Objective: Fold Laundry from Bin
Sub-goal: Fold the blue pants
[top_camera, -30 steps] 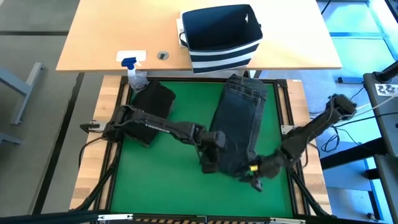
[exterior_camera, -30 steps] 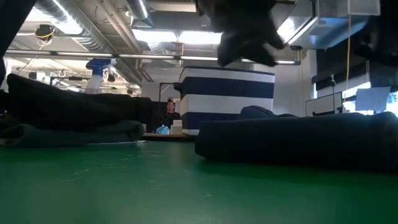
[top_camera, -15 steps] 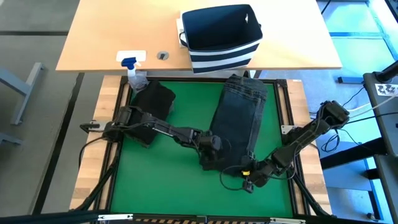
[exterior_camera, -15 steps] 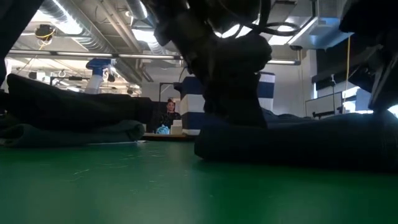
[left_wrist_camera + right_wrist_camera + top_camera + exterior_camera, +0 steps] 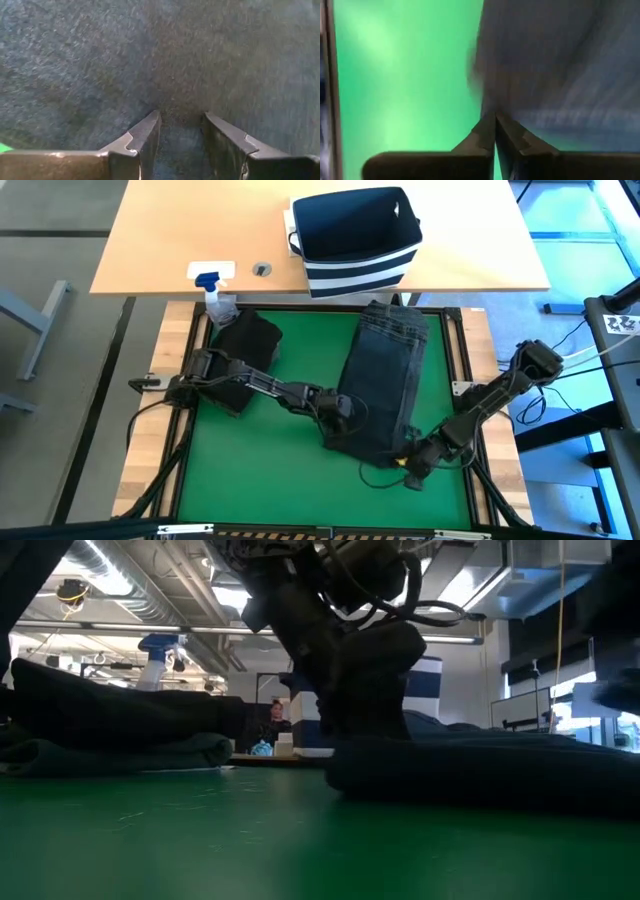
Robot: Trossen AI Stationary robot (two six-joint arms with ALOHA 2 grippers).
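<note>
While the dark denim garment (image 5: 385, 380) lies as a long folded strip on the green mat (image 5: 260, 480), both arms work at its near end. The left pincer (image 5: 338, 418) sits at the strip's near left corner; its wrist view shows the two fingers (image 5: 145, 137) parted a little and pressed down onto the denim, with cloth filling the narrow gap between them, though whether any fold is pinched cannot be told. The right pincer (image 5: 412, 464) is low at the near right corner, and in its wrist view the fingers (image 5: 487, 132) are closed together right at the garment's edge, where denim meets the mat; a thin hem may lie between them, but that cannot be told.

A black folded garment (image 5: 245, 350) rests on the mat's far left part, well apart from the denim, under the left arm's base end. Beyond the mat, the navy striped bin (image 5: 355, 240) stands on the wooden surface (image 5: 160, 240), and a spray bottle (image 5: 215, 298) lies near the mat's far left corner.
</note>
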